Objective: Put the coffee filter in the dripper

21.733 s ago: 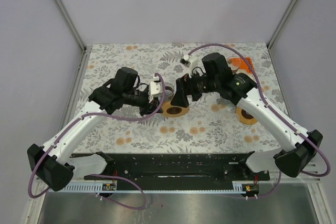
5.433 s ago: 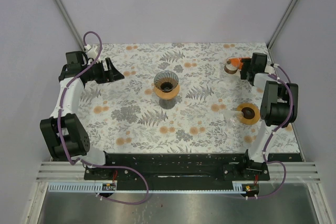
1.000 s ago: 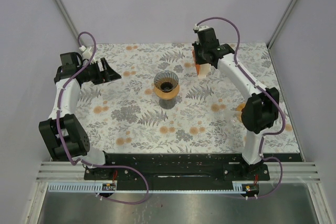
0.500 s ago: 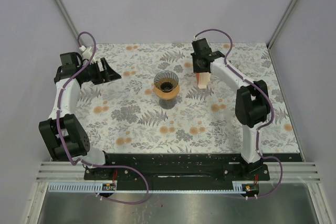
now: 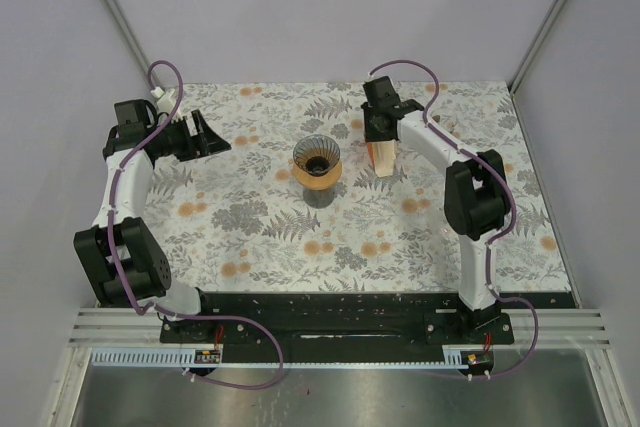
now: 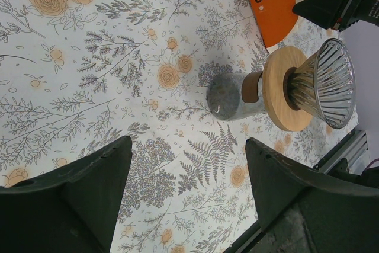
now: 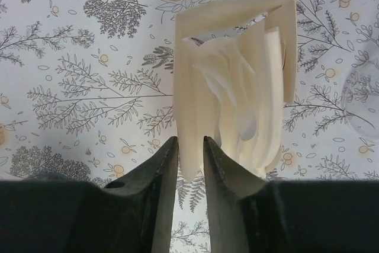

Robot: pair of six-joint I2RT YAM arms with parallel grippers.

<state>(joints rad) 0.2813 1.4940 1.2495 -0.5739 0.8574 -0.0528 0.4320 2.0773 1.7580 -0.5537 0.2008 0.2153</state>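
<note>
On the floral cloth [image 5: 260, 227] between pale lilac walls [image 5: 330, 7], I see the left gripper [image 6: 188, 146] spread wide and the right gripper [image 7: 190, 146] narrowly parted around the filter pack [image 7: 237, 75] just right of the dripper [image 5: 317, 159], its hold unclear.

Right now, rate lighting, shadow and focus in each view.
Top view: even, soft light with no hard shadows, and the dripper is clear. Left wrist: the dripper is sharp, while the near dark fingers show little detail. Right wrist: the pale filters are nearly washed out, and the cloth is sharp.
</note>
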